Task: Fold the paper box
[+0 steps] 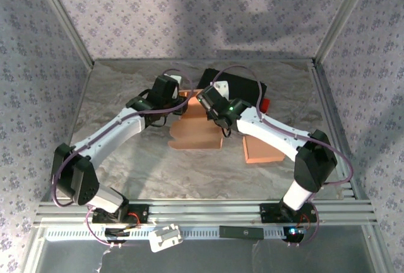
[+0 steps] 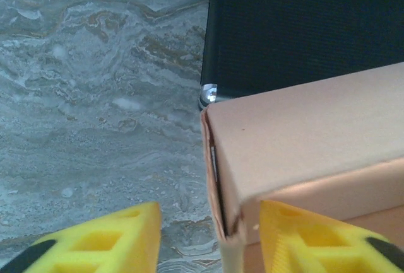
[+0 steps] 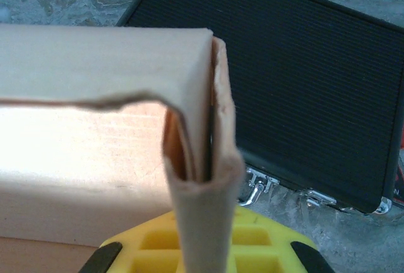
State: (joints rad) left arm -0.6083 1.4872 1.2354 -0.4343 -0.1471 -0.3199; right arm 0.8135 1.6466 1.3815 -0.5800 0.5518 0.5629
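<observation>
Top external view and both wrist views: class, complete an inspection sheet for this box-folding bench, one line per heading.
Surface: marbled grey table, no spills seen.
Job's things: paper box, partly folded, at the centre; flat cardboard piece to its right, partly under the right arm.
Clutter: black case behind the box; small red item at the case's right edge, too small to identify.
Grippers: left gripper open, straddling a box corner; right gripper shut on a box flap.
Cables: purple cables run along both arms and loop near the wrists.
Surroundings: floral-patterned walls; metal frame along the near edge.
</observation>
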